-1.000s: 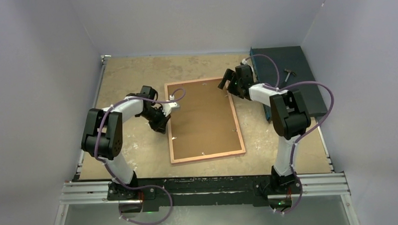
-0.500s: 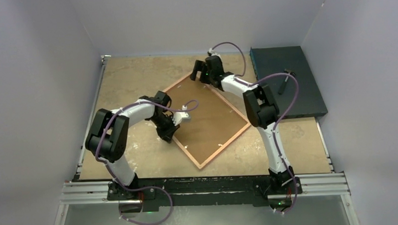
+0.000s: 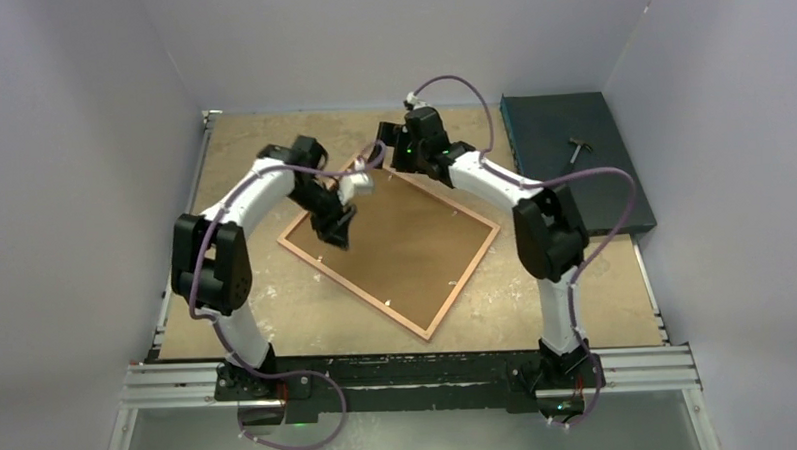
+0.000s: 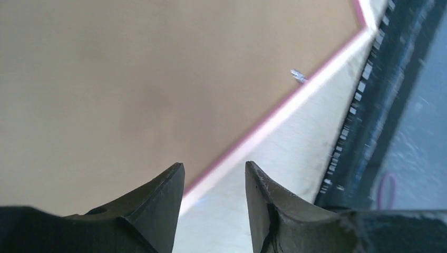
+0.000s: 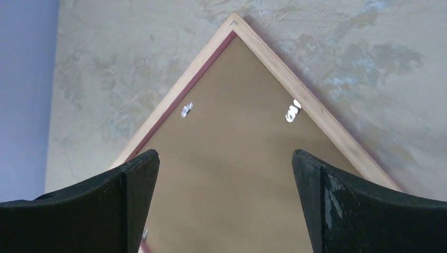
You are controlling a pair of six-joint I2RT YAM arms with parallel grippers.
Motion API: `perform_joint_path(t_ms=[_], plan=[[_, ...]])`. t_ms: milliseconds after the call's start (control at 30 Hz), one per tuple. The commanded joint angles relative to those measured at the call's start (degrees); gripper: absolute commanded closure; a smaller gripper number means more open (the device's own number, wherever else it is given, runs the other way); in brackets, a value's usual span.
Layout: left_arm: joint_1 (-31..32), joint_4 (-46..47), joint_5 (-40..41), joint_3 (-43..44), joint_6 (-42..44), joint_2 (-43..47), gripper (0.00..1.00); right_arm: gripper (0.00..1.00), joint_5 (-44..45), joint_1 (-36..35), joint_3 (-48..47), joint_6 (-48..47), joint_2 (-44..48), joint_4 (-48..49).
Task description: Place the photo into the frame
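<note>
The frame (image 3: 352, 291) lies face down on the table, turned like a diamond, with the brown backing board (image 3: 415, 244) filling it. The photo is hidden. My left gripper (image 3: 337, 230) hovers over the frame's left side. In the left wrist view its jaws (image 4: 213, 164) stand apart with nothing between them, above the pink-edged rail (image 4: 274, 117). My right gripper (image 3: 384, 151) hangs over the far corner. It is wide open (image 5: 225, 154) above the backing board (image 5: 237, 105), and the wooden rail (image 5: 295, 74) meets in a point ahead.
A dark teal box (image 3: 614, 192) sits at the back right with a small hammer-like tool (image 3: 578, 149) on it. Metal clips (image 5: 291, 110) stick up from the backing board near the far corner. A black and aluminium rail (image 3: 410, 375) runs along the near edge.
The frame has swung counter-clockwise from nearly square-on into a diamond. My right gripper moved left with its far corner. My left gripper moved farther back and its jaws came apart.
</note>
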State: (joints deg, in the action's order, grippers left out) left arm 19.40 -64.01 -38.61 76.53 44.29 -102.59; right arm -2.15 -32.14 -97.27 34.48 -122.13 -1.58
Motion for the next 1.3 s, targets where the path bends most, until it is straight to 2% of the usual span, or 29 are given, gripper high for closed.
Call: perform_joint_path(t_ms=[0, 100, 167, 267, 467, 600, 733, 933, 1267], plan=[[-9.1, -1.8, -1.5, 11.6, 2.7, 1.9, 0.55, 0.01, 3.2, 2.6, 8.5, 1.2, 12.6, -5.5], [-14.0, 11.1, 5.0, 13.4, -6.8, -0.6, 0.56, 0.01, 2.3, 2.9, 22.7, 3.2, 23.1, -1.9], [-16.9, 21.2, 9.7, 13.2, -13.9, -3.2, 0.57, 0.01, 0.6, 2.9, 30.4, 4.5, 30.1, -2.9], [-21.3, 29.5, 10.6, 15.3, -21.7, -8.9, 0.58, 0.01, -2.4, 3.0, 41.7, 7.2, 39.2, -4.3], [-24.5, 33.9, 9.6, 16.6, -26.8, -16.1, 0.62, 0.01, -7.1, 3.2, 59.7, 14.1, 56.3, -7.2], [-25.5, 30.1, 2.0, 15.5, -25.5, -18.6, 0.66, 0.01, -8.7, 3.5, 66.5, 16.9, 63.5, -8.8], [-25.7, 25.2, -3.7, 11.8, -20.5, -18.7, 0.69, 0.01, -10.0, 4.1, 71.0, 17.3, 64.7, -7.4], [-25.7, 20.9, -0.9, 4.6, -13.3, -15.4, 0.77, 0.01, -10.1, 6.9, 72.2, 14.4, 59.2, -1.1], [-25.6, 11.7, -1.6, -11.7, 1.5, -4.7, 0.83, 0.01, -4.7, 10.5, 61.1, 4.0, 50.9, -3.8]])
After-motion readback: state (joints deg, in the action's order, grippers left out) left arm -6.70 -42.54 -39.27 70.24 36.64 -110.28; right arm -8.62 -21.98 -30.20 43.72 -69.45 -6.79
